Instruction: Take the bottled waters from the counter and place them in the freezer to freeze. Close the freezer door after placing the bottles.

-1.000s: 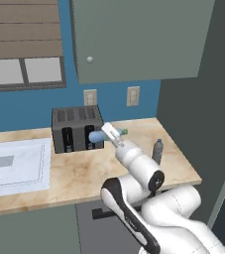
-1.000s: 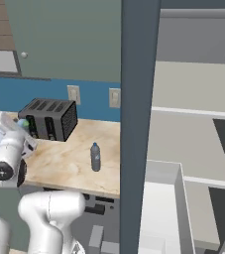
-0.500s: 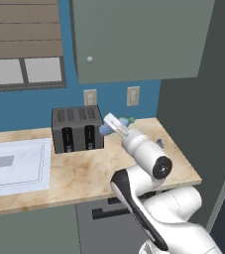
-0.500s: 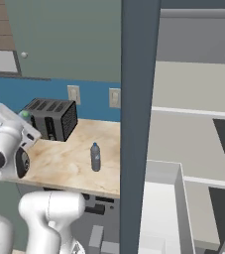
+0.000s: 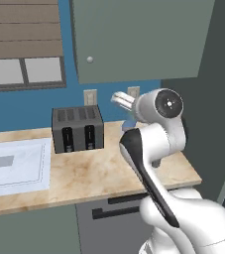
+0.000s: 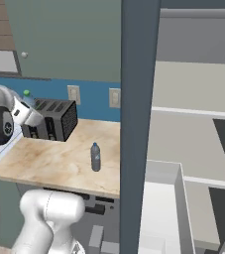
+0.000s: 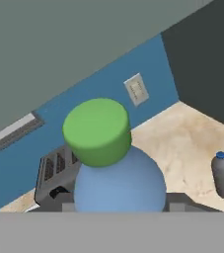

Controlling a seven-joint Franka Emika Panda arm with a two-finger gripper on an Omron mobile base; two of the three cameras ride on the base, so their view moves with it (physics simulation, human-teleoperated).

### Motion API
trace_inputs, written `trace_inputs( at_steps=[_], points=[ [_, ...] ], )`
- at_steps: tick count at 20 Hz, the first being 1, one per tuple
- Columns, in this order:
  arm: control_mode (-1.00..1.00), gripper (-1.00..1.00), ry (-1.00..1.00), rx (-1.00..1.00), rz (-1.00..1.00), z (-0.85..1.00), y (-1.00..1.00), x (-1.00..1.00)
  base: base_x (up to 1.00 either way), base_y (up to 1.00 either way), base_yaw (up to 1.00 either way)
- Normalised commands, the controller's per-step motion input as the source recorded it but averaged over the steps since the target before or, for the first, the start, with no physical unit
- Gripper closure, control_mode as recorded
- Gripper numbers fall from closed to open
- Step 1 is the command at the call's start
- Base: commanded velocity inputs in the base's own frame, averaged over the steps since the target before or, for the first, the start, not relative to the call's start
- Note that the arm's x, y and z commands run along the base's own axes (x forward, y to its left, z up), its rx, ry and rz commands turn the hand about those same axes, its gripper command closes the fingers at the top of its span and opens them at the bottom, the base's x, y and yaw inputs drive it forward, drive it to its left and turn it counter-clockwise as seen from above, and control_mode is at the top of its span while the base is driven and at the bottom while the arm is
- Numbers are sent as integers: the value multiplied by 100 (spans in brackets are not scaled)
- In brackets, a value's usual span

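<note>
Gripper [image 7: 119,207], closed on the blue bottle [image 7: 119,183] below its green cap [image 7: 97,129], carries it high above the counter [image 6: 59,158] for the freezer [image 6: 193,129]; the grey bottle [image 6: 95,157] stands upright awaiting pickup.

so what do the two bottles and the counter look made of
Blue bottle: translucent plastic, matte green cap. Grey bottle: smoky see-through plastic, likely. Counter: polished beige stone or a laminate copy; the marble-like veining leaves it open.
</note>
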Motion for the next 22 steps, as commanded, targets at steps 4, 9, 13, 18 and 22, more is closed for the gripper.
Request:
trace_inputs(
  at_steps=[4,9,13,18,22],
  points=[
    [-100,100,34,-40,-12,6,-59,-5,0,0,0],
    [-100,100,35,-37,-2,-25,-30,0,0,0,0],
    [-100,100,27,-12,1,-64,-23,-2,0,0,0],
    [-100,100,18,2,2,-43,-53,-30,0,0,0],
    [-100,100,-5,17,3,-12,-79,-63,0,0,0]
  ],
)
